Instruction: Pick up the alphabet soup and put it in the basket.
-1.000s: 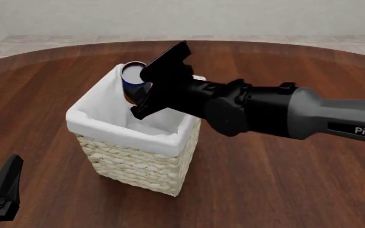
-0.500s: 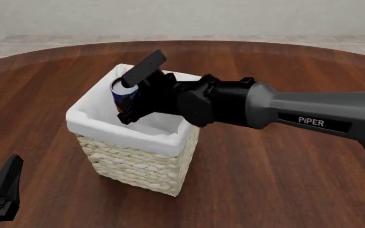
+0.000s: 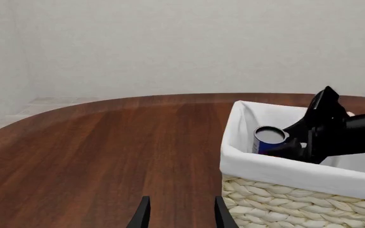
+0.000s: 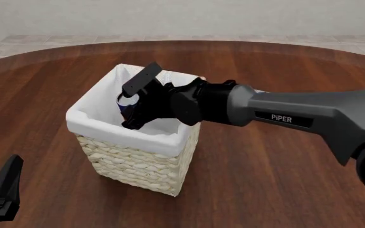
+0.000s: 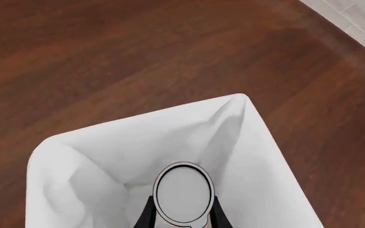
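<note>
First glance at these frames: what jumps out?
The right gripper, on a long grey arm reaching in from the right, holds the alphabet soup tilted inside the basket, near mid-table. The can's silver lid shows between the fingers over white lining. The left gripper hangs open, apart from the basket.

Surface before me: one round dark-brown wooden table (image 4: 284,180), glossy plank grain, its curved far edge meeting pale tiled floor (image 4: 55,45) at twelve o'clock.

Resting directly on it: one square cream woven wicker basket with white cloth lining folded over its rim (image 4: 131,166), standing upright at about ten o'clock from the table's middle.
</note>
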`<state>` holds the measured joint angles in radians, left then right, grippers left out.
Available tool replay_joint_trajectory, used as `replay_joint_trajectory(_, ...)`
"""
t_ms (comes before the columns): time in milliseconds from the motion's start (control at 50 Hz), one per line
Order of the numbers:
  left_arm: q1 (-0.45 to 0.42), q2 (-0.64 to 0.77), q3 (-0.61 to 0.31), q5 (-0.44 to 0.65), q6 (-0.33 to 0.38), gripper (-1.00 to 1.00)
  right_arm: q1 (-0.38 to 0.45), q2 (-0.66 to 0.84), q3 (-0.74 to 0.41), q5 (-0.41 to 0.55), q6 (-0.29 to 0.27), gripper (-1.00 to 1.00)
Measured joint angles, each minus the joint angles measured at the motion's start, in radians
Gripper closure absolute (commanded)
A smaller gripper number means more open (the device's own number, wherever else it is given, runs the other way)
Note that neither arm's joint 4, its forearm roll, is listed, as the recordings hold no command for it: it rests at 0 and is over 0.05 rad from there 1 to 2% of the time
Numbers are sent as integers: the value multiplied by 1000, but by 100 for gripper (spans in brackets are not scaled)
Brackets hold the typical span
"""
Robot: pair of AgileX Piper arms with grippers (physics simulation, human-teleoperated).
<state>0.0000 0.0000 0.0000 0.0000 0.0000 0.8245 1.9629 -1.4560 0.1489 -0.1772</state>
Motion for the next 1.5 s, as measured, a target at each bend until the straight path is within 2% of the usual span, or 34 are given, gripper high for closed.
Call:
replay_joint_trajectory(20, 0, 0, 0, 0, 0, -100, 0, 1, -1, 2, 0, -100)
replay_joint_trajectory(660, 0, 0, 0, 0, 0, -100, -14, -6, -34, 15, 7, -100)
replay_joint_trajectory(1500, 0, 0, 0, 0, 0, -100, -23, -183, -42, 20, -15, -100)
